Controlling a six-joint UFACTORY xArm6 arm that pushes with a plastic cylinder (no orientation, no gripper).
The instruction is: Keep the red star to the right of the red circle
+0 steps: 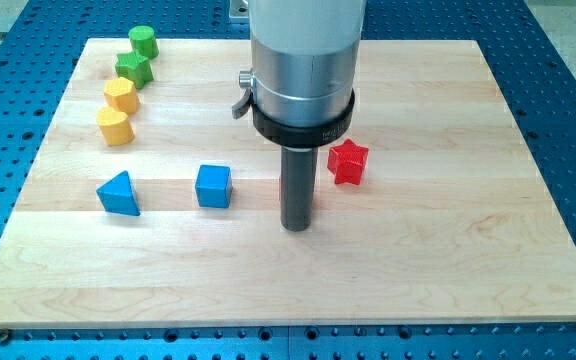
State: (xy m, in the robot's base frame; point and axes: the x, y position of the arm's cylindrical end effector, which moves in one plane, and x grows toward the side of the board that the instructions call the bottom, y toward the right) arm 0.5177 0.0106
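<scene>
1. Across the middle of the view, you see the table (448,250), a pale wooden board on a blue perforated bench, with the arm's grey cylinder coming down from the view's top.
2. Below that cylinder the dark rod ends at my tip (297,228), resting on the board between the blue cube (213,186) and the red star (348,162). There are no jaws on this rig, so nothing is spread or pinched.
3. You find the red star just to the view's right of the rod, slightly above the tip.
4. A sliver of red shows at the rod's left edge, the red circle (282,188), mostly hidden; you cannot tell whether the tip touches it.
5. Judged from this, the star already lies right of the circle, so the step in hand is holding that order. Your next move calls for keeping the circle from sliding past the star.
6. Elsewhere, the blue triangle (119,193) sits at the left, and two yellow blocks (118,111) and two green blocks (137,57) stand at the upper left, well apart from the work.
</scene>
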